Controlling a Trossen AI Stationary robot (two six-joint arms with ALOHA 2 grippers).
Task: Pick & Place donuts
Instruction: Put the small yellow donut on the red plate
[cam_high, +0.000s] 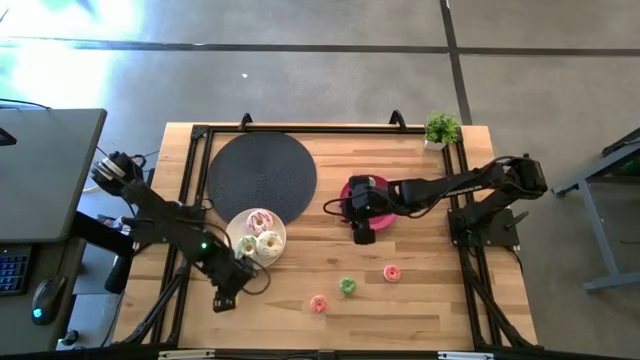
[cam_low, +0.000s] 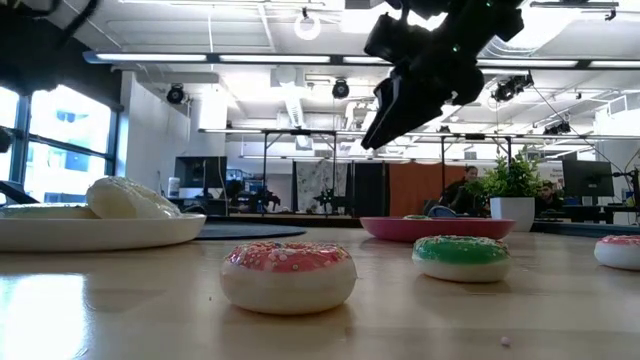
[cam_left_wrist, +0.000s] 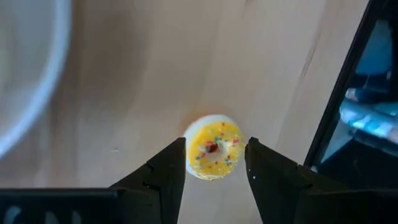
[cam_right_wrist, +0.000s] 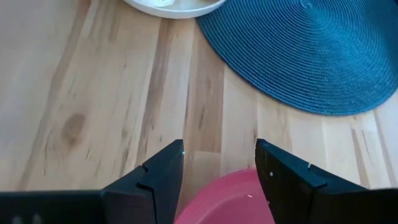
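Observation:
My left gripper (cam_left_wrist: 216, 143) is low over the table's near left part, beside the white plate (cam_high: 238, 222), and is open above a small yellow donut (cam_left_wrist: 214, 149). In the high view the left gripper (cam_high: 226, 296) hides that donut. The white plate carries three larger donuts (cam_high: 260, 236). My right gripper (cam_high: 362, 233) hangs open and empty above the pink plate (cam_high: 385, 218). A pink donut (cam_high: 319, 303), a green one (cam_high: 347, 286) and an orange-pink one (cam_high: 391, 272) lie flat on the wood. My left gripper has its two fingers apart above the yellow donut. The fingers (cam_left_wrist: 171, 174) come from above, pointing down. The icing faces up. Whether the donut is lifted or rests on the table, I cannot tell.
A dark round woven mat (cam_high: 262, 178) lies at the far left of the table. A small potted plant (cam_high: 441, 130) stands at the far right corner. A black frame (cam_high: 200, 135) edges the table. Bare wood lies along the near edge.

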